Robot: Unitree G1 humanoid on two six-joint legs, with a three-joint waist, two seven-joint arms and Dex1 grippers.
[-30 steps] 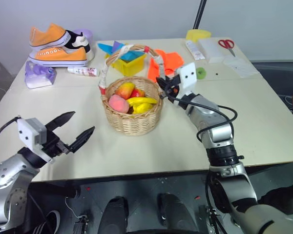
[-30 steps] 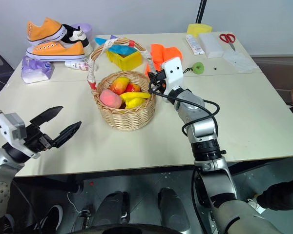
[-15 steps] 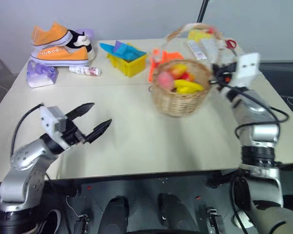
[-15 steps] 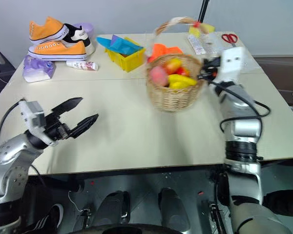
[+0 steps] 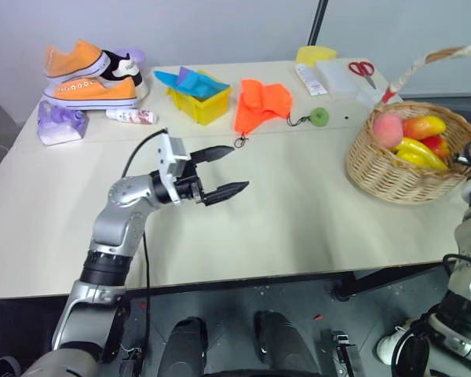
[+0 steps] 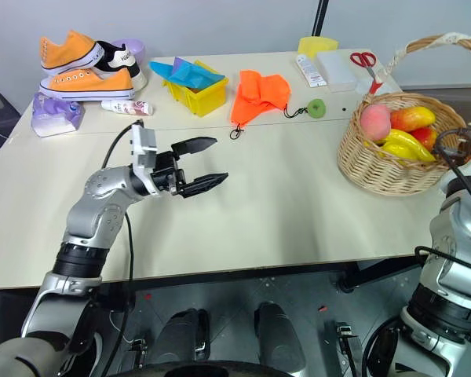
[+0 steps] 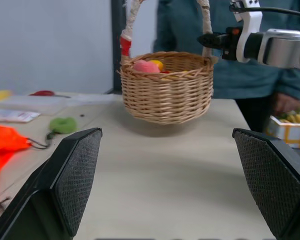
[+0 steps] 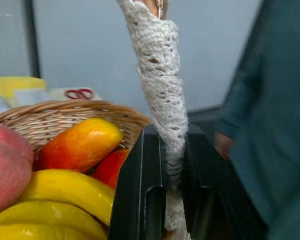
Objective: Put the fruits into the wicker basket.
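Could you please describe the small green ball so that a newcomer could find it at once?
On the table's far half, find the orange cloth. The green ball lies just right of it, tethered by a black cord, the one small green round thing there.

No text, brand, number or sign can be read. Printing is seen on the small white tube (image 5: 132, 115) lying beside the orange sneakers (image 5: 91, 75) near the table's (image 5: 298, 212) far left corner, and on the flat white tube (image 6: 308, 71) near the far right edge, but the characters are too small to be made out. A dark mark is carried on the white part of the black-and-white shoe behind the orange sneakers; its letters cannot be told either.
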